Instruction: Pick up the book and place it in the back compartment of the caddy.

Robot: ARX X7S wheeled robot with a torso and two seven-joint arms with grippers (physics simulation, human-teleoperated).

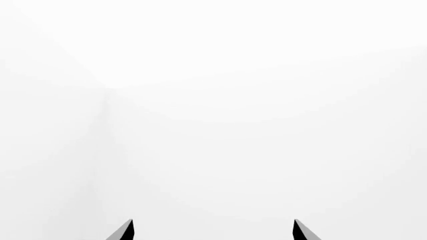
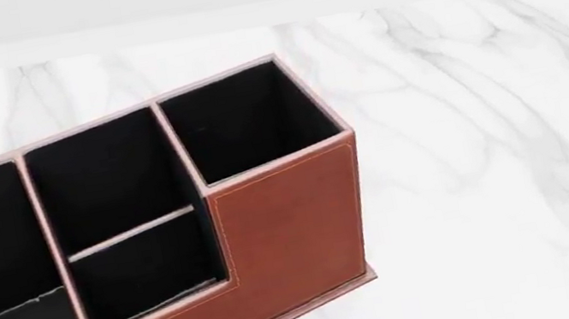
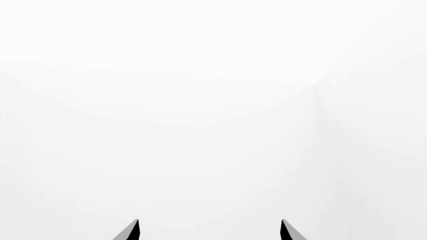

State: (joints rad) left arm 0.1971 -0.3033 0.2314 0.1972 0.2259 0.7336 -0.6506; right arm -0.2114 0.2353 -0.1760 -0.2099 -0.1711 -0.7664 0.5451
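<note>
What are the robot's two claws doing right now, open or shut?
Left gripper: open, holding nothing.
Right gripper: open, holding nothing.

Caddy point(image 2: 285, 229) on marble table point(image 2: 488, 134); 4 cells seemingly empty.

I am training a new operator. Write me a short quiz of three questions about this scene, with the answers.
1. True or false: the book lies inside the caddy in the head view.
2. What does the caddy stand on? A) a white marbled table B) a wooden shelf C) a green cloth
3. Fill in: the left gripper and the right gripper are both ____, with nothing between their fingers.

Key: 1) False, as no book shows in any view. 2) A. 3) open.
</note>
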